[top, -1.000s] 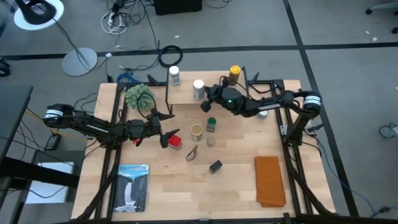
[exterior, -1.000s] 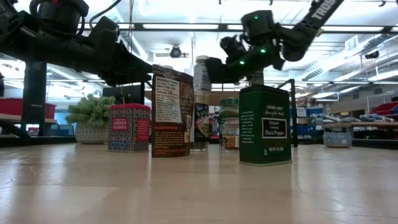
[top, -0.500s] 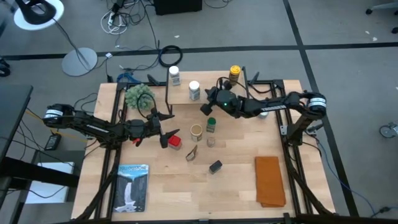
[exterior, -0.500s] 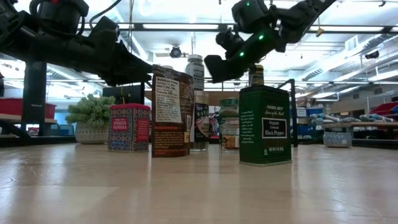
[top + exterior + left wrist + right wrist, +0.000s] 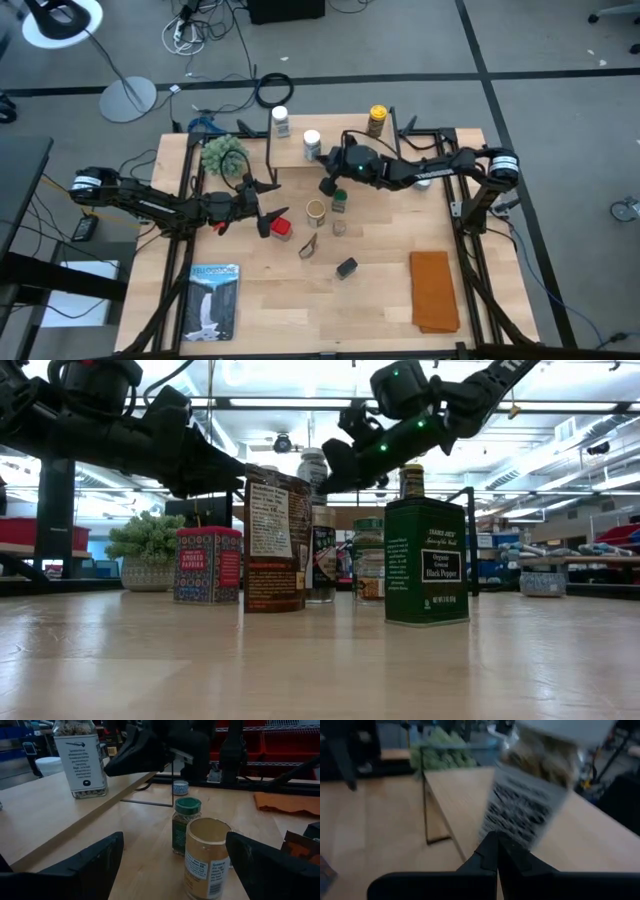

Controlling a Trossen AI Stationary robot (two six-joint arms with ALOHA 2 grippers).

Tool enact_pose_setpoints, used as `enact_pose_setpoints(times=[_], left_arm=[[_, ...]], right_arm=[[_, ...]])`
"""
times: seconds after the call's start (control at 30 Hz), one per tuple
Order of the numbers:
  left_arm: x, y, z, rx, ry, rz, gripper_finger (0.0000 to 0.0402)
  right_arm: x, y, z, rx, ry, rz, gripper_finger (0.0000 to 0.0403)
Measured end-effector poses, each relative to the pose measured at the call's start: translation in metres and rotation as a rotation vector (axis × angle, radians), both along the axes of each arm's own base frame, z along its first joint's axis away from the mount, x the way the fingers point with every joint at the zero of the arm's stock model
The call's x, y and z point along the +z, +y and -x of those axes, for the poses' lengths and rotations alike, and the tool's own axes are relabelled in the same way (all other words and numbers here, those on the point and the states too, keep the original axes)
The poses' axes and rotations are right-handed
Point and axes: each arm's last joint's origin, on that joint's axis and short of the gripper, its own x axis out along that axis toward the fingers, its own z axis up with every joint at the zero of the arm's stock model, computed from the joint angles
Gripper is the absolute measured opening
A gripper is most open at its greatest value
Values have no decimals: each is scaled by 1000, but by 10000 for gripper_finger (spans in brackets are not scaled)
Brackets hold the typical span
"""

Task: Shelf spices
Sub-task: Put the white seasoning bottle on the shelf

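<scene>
The shelf [image 5: 290, 152] stands at the table's far side. On it are a white-capped jar [image 5: 312, 143], another [image 5: 281, 120] and a yellow-capped jar [image 5: 377, 118]. My right gripper [image 5: 327, 186] is shut and hovers just on the near side of the first jar [image 5: 535, 805], its tip meeting the jar's edge in the high view. On the tabletop stand a tan canister [image 5: 316, 211], a green-capped jar [image 5: 340, 201], a red tin [image 5: 283, 228], an orange packet [image 5: 309, 246] and a black box [image 5: 346, 267]. My left gripper [image 5: 267, 206] waits open, left of the canister [image 5: 206, 855].
A fuzzy green plant [image 5: 224, 155] sits at the shelf's left end. An orange cloth [image 5: 433, 290] lies near the right front corner and a blue booklet [image 5: 214, 298] at the left front. A small round tin [image 5: 423, 182] lies under the right arm.
My right gripper, staying shut, has drawn back from the shelf toward the table's near edge and left, keeping about the same height and tipping closer to level. The white-capped jar beside it has slid a short way left along the shelf and stands upright.
</scene>
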Motion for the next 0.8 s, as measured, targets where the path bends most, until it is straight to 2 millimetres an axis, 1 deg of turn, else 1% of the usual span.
enact_pose_setpoints(times=[0.17,0.3,0.47,0.63,0.7,0.8], left_arm=[[0,0,0,0,2,0,357],[0,0,0,0,2,0,357],[0,0,0,-3,3,1,357],[0,0,0,-8,4,2,357],[-1,0,0,-8,5,2,357],[-1,0,0,-8,6,1,357]], right_arm=[[4,-4,-3,1,-80,14,0],[4,-4,-3,29,-78,15,0],[0,2,0,42,11,-3,0],[11,5,11,-39,63,-1,0],[11,2,12,-70,66,6,0],[9,-8,13,-89,47,-5,0]])
